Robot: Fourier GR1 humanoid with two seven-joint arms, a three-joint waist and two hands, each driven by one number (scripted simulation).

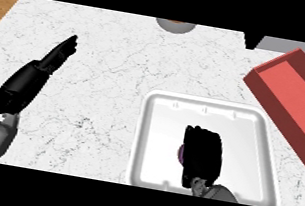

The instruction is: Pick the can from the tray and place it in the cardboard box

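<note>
A white tray [159,126] lies on the marble counter at the lower right. My right hand [201,153] hovers over the tray's middle, fingers pointing away and curved down over a purple can [180,153], of which only a sliver shows at the hand's left edge. Whether the fingers close round the can is hidden. A red box [297,106] stands slanted at the right edge, its open side facing up. My left hand [41,69] stretches over the counter at the left, fingers straight and pointing up and away, holding nothing.
A grey round object [176,26] sits at the counter's far edge, partly cut off. A grey and black block [284,46] stands at the far right corner. Wooden floor shows past the counter's left and right edges.
</note>
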